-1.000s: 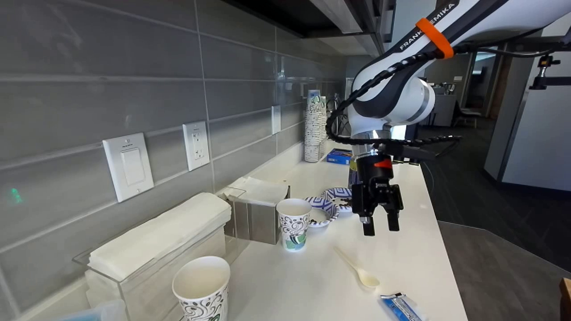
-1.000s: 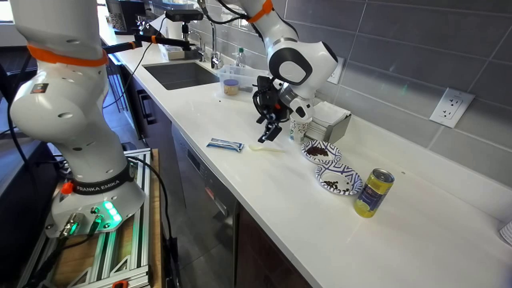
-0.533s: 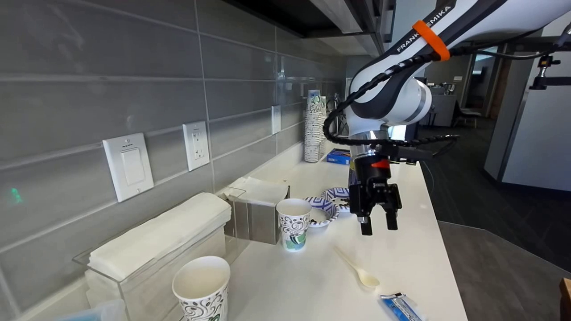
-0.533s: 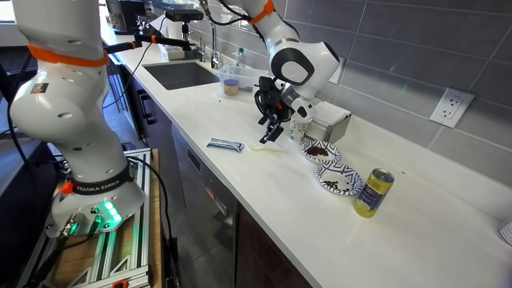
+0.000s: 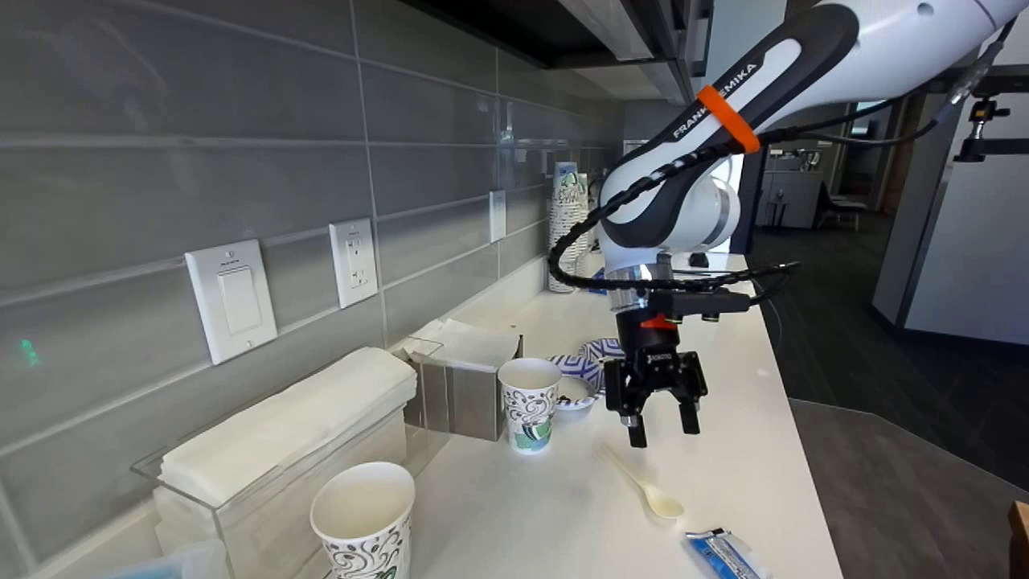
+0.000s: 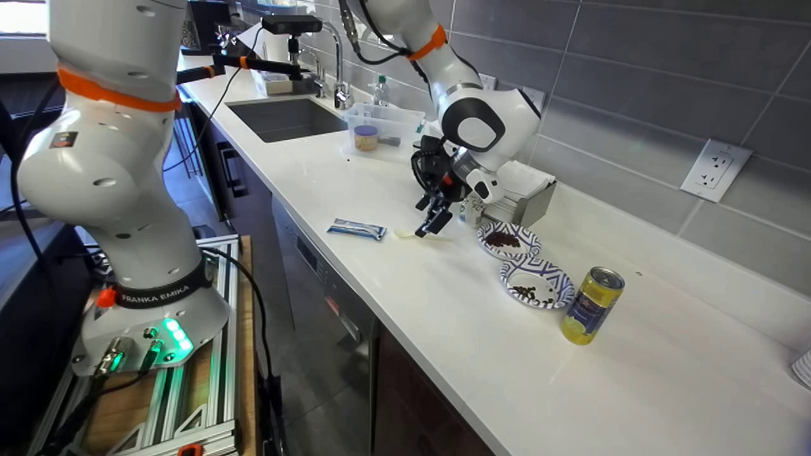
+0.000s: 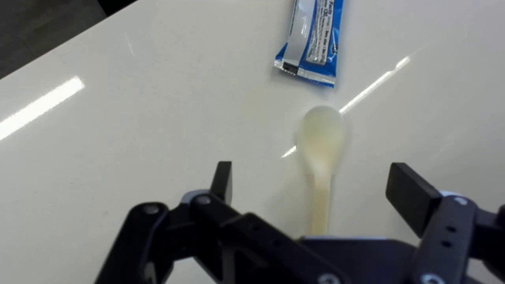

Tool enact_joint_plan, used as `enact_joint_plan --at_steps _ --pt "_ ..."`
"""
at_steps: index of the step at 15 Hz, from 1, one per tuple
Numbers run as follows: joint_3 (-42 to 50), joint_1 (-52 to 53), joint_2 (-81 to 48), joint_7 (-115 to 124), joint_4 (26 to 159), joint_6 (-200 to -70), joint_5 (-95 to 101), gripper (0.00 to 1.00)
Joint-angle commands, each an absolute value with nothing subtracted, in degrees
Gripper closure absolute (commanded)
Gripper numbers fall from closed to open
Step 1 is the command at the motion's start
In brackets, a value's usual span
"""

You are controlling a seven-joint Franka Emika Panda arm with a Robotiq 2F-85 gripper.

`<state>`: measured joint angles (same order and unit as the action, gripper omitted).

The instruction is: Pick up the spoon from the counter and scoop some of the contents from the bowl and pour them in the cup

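Note:
The pale cream spoon (image 5: 661, 505) lies flat on the counter; it also shows in the wrist view (image 7: 321, 138). My gripper (image 5: 664, 431) is open and empty above it. In the wrist view the spoon's handle runs between the spread fingers (image 7: 414, 197), and its end is hidden under the gripper. Two white bowls with blue pattern stand side by side: one holds dark red bits (image 6: 524, 235), one holds dark green bits (image 6: 559, 280). The small printed paper cup (image 5: 530, 402) stands upright beside them; in an exterior view the arm partly hides it (image 6: 472, 210).
A blue-and-white packet (image 7: 315, 43) lies close to the spoon's bowl end. A larger-looking printed cup (image 5: 366, 527), napkin holders (image 5: 470, 394) and a yellow can (image 6: 589, 310) stand on the counter. The tall cup stack (image 5: 565, 233) is by the wall. The counter's front edge (image 6: 380, 310) is near.
My gripper has moved down toward the spoon and a little sideways, toward the cup's side. It stays open. The spoon, bowls, cup and packet have not moved.

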<state>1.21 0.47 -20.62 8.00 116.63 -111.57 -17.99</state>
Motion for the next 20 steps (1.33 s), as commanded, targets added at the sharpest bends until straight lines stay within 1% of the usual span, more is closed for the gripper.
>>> enact_joint_plan --at_steps 1,2,3,4,5,6,7,9,11,12,13,15,16,17,19,20 --pt "0.6 0.7 -25.6 10.3 113.0 -112.0 -17.6 0.00" --pt "0.5 0.7 -26.5 10.6 112.4 -111.8 -17.8 0.02" --pt "0.4 0.7 -27.3 11.0 111.6 -111.3 -17.9 0.13" --pt "0.4 0.8 -28.1 11.9 110.8 -110.8 -17.9 0.20" --pt "0.4 1.0 -28.7 13.0 110.2 -110.8 -17.8 0.24" --pt "0.3 1.1 -29.3 13.7 109.4 -110.6 -18.0 0.35" --pt "0.3 1.3 -29.8 14.4 108.8 -110.7 -17.8 0.38" --pt "0.2 1.5 -30.7 15.5 107.8 -110.7 -17.7 0.51" --pt "0.1 1.7 -31.4 16.3 106.9 -110.6 -17.8 0.72" --pt "0.1 2.0 -31.6 16.9 106.6 -110.6 -17.6 0.66" --pt "0.1 2.1 -31.8 17.2 106.4 -110.2 -17.7 0.66" --pt "0.0 2.2 -32.3 17.7 106.0 -109.4 -17.7 0.71" --pt "0.0 2.3 -32.4 17.9 105.9 -109.1 -17.7 0.72" --pt "0.0 2.3 -32.5 18.1 105.9 -108.8 -17.7 0.74" --pt "0.1 2.3 -32.6 18.3 105.7 -108.2 -17.6 0.82" --pt "0.2 2.3 -32.5 18.3 105.8 -108.0 -17.6 0.96"
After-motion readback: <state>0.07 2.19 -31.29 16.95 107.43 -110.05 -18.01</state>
